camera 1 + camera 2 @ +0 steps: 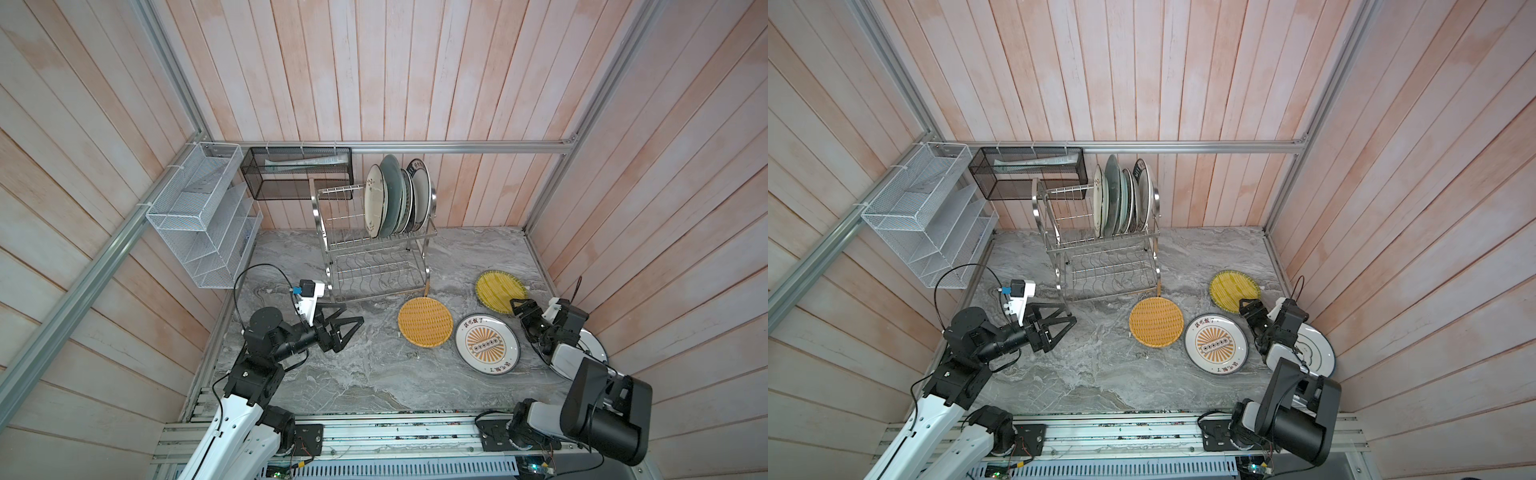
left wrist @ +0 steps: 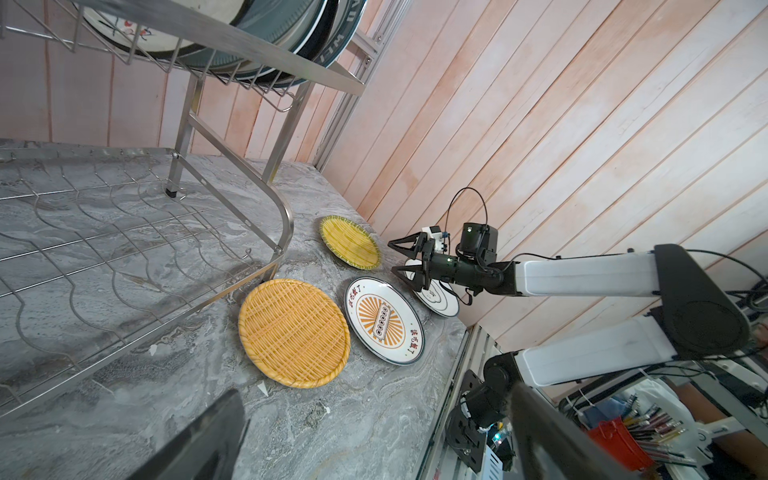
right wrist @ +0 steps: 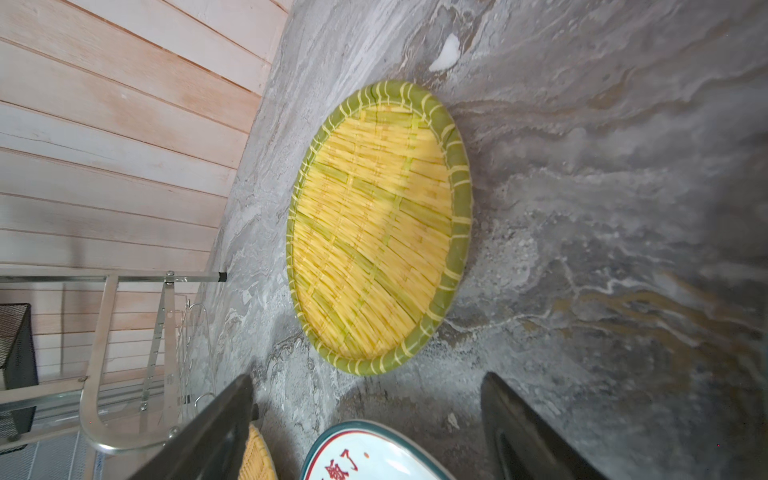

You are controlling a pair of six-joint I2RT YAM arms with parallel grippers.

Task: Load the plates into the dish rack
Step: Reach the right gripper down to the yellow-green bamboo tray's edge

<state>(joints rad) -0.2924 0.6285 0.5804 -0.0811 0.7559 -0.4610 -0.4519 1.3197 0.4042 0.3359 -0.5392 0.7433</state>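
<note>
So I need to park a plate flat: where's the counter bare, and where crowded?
Bare: the counter between left gripper, orange woven plate and front rail; a smaller strip between yellow-green plate and back wall. Crowded: right side, four plates close together by the right gripper.

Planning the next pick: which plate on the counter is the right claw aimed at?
The yellow woven plate with the green rim, straight ahead of the open right claw; the orange woven plate, sunburst plate and blue-ringed plate lie aside.

Marble tabletop: rack, four plates
</note>
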